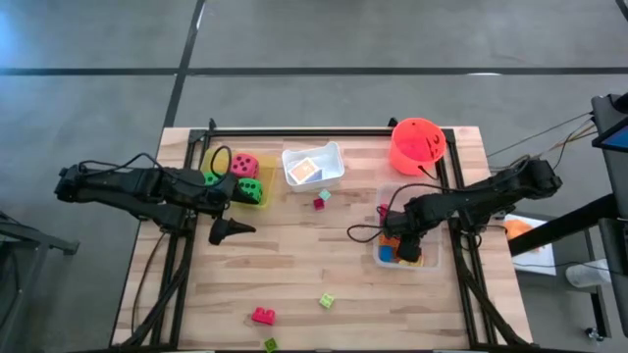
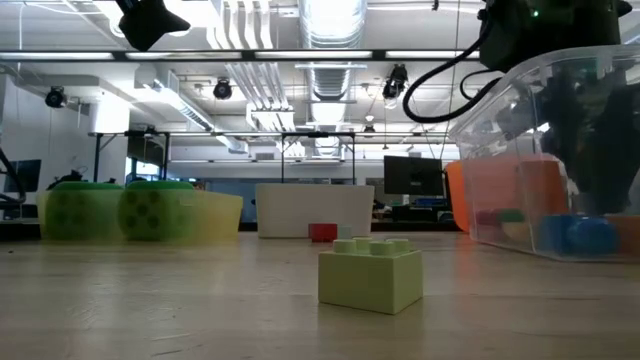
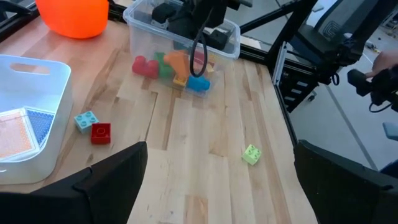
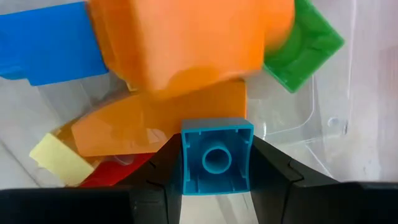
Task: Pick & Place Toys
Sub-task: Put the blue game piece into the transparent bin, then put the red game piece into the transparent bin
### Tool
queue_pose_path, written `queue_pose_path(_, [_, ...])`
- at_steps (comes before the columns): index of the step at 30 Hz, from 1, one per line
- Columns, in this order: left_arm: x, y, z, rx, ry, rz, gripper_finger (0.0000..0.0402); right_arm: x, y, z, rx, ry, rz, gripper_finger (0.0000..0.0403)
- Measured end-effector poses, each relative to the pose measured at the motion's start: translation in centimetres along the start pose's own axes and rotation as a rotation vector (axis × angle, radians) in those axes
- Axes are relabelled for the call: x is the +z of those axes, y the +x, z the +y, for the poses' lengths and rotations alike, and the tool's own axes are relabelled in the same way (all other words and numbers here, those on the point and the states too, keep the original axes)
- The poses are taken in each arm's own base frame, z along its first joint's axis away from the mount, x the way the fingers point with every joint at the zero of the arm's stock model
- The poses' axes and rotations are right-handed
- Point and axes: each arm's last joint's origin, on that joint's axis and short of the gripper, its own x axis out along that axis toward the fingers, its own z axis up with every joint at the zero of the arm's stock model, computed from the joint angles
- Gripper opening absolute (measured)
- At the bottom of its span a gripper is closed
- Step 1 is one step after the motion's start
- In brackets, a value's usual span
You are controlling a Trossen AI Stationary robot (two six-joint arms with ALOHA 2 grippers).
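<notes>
Looking across the worktop point(image 1: 294, 265) from its near edge, we found a dark green brick point(image 1: 270, 344) nearest, then a pink-red brick point(image 1: 262, 316) and a pale green brick point(image 1: 326, 301) lying apart on the bare wood; the pale green one filled the foreground of the low view point(image 2: 370, 276).

Farther in, on the right, the right hand point(image 4: 216, 163) was down inside the clear tray point(image 1: 436, 257). Its fingers were closed on a small blue brick point(image 4: 216, 155), hollow underside toward the wrist camera. Beyond it in the tray lay orange bricks point(image 4: 180, 43), a blue brick point(image 4: 50, 43), a green brick point(image 4: 311, 40), a pale yellow brick point(image 4: 59, 160) and a red piece.

On the left, the left hand point(image 1: 235, 228) hung above the worktop, fingers point(image 3: 115, 177) spread wide and holding nothing.

Near the middle, a dark red brick point(image 1: 319, 203) sat just beside a light blue brick point(image 1: 325, 194). Behind them stood the white tray point(image 1: 331, 157) with a patterned card point(image 1: 305, 171) in it. To its left, the yellow tray point(image 1: 263, 186) held a pink-red die point(image 1: 244, 165) and two green dice point(image 1: 249, 190), one partly hidden by the left arm.

At the far right corner stood the orange-red bucket point(image 1: 417, 144).
</notes>
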Motion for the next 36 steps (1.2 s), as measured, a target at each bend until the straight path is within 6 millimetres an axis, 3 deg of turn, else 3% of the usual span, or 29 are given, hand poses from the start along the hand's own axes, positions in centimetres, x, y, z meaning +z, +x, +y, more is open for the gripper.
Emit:
queue_pose_path(20, [0.0, 0.0, 0.0, 0.0, 0.0, 0.0, 0.0392, 0.06, -0.12, 0.06, 0.023, 0.0, -0.016, 0.0125])
queue_pose_path(29, [0.0, 0.0, 0.0, 0.0, 0.0, 0.0, 0.0392, 0.01, -0.14, 0.18, 0.058, 0.03, 0.005, 0.0246])
queue_pose_path(36, [0.0, 0.0, 0.0, 0.0, 0.0, 0.0, 0.0392, 0.01, -0.16, 0.19, 0.062, 0.033, 0.007, 0.0302])
